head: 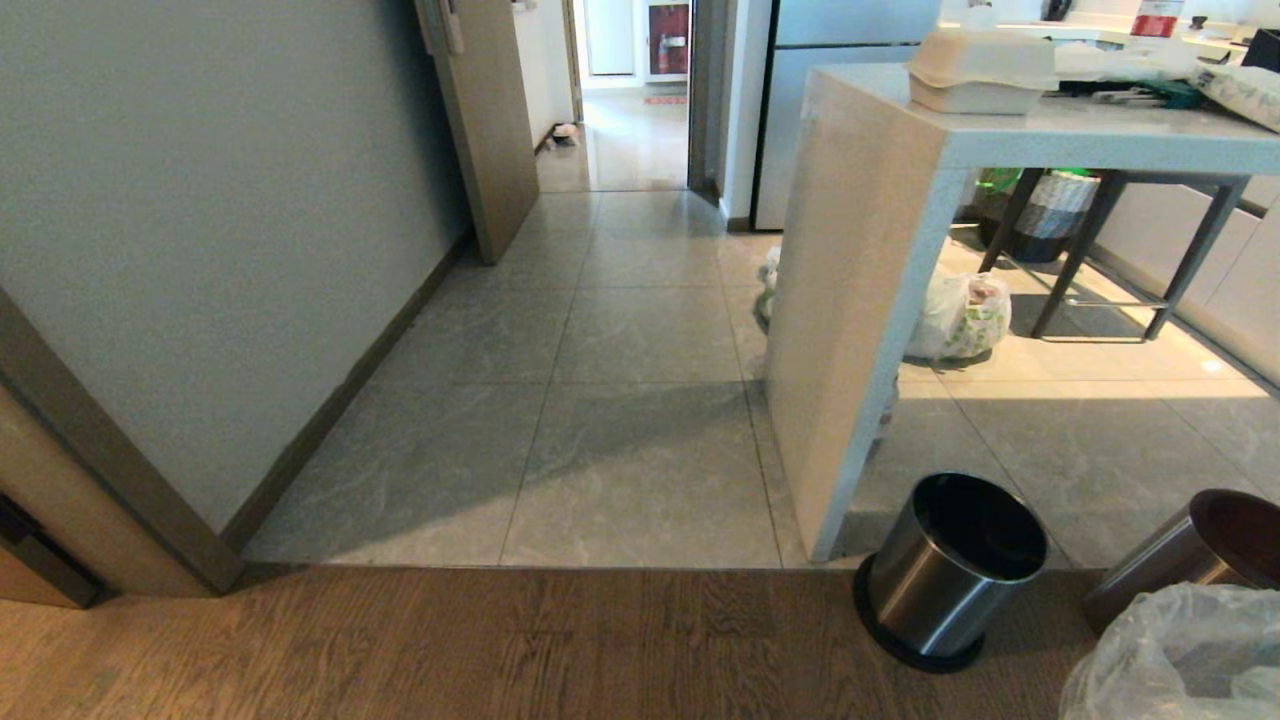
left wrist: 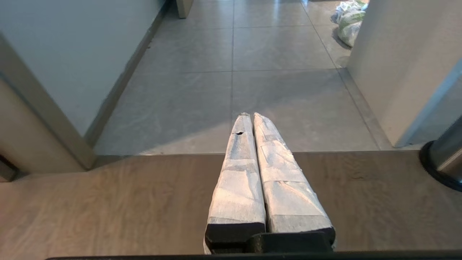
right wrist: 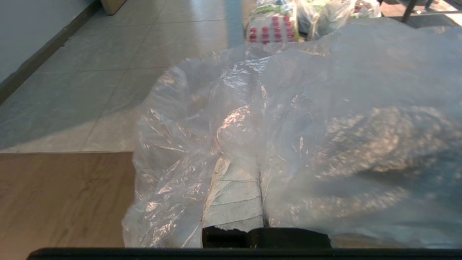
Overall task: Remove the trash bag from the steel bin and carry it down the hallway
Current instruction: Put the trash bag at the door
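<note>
The small round brushed-steel bin [head: 950,570] stands empty on the dark wood floor, near right. My right pincer [right wrist: 249,159] is clamped tight on the thin clear crinkled trash bag [right wrist: 306,137], billowing beside the bin; my left pincer [left wrist: 251,115] is closed, empty.

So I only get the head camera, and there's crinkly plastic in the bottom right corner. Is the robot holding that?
Observer: Yes. In the right wrist view, the right gripper is shut on the trash bag, which drapes over its fingers.
Operator: And its other hand?
Observer: The left gripper is shut with nothing in it.
Operator: Where is it?
Observer: Above the wood floor, pointing towards the tiled floor.
</note>
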You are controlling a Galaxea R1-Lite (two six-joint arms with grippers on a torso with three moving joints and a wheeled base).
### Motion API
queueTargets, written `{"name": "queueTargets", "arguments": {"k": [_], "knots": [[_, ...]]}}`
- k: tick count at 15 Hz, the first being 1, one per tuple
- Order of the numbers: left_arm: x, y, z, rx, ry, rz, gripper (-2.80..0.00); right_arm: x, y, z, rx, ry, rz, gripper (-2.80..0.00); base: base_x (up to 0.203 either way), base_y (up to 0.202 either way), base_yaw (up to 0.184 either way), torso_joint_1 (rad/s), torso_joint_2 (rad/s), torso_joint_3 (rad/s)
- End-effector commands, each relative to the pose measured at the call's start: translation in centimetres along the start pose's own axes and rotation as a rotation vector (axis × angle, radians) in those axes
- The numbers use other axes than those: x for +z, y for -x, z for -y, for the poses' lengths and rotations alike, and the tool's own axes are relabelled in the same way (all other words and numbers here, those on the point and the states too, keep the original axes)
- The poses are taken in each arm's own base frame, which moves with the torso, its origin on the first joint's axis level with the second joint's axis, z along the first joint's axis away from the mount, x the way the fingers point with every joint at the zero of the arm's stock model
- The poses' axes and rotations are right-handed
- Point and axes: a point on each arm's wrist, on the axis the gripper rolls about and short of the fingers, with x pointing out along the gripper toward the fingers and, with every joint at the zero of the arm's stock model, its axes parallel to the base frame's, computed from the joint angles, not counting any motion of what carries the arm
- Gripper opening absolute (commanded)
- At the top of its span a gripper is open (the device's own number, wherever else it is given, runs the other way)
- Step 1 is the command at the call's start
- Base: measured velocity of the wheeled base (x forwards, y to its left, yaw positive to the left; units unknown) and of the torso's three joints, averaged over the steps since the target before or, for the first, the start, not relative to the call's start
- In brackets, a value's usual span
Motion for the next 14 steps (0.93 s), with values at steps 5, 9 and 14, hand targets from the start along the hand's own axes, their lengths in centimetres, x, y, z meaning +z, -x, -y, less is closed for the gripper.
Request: {"name": "queueTargets", "arguments": {"k": [5,9,14], "knots": [[-0.01,0.0,0.0,0.0,0.0,0.0,-2.8,-0.09,-0.02,0.0,-0.001,-0.002,-0.004,-2.8,0.0,0.192,0.001,0.002,0.0,0.003],[0.0,0.0,0.0,0.0,0.0,0.0,-2.8,-0.09,-0.02,0.0,-0.001,-0.003,-0.004,-2.8,0.0,0.135,-0.002,0.001,0.01,0.003],[-0.01,0.0,0.0,0.0,0.002,-0.001,-2.8,-0.09,-0.02,0.0,-0.001,-0.003,-0.004,-2.8,0.0,0.0,0.0,0.0,0.0,0.0]]}}
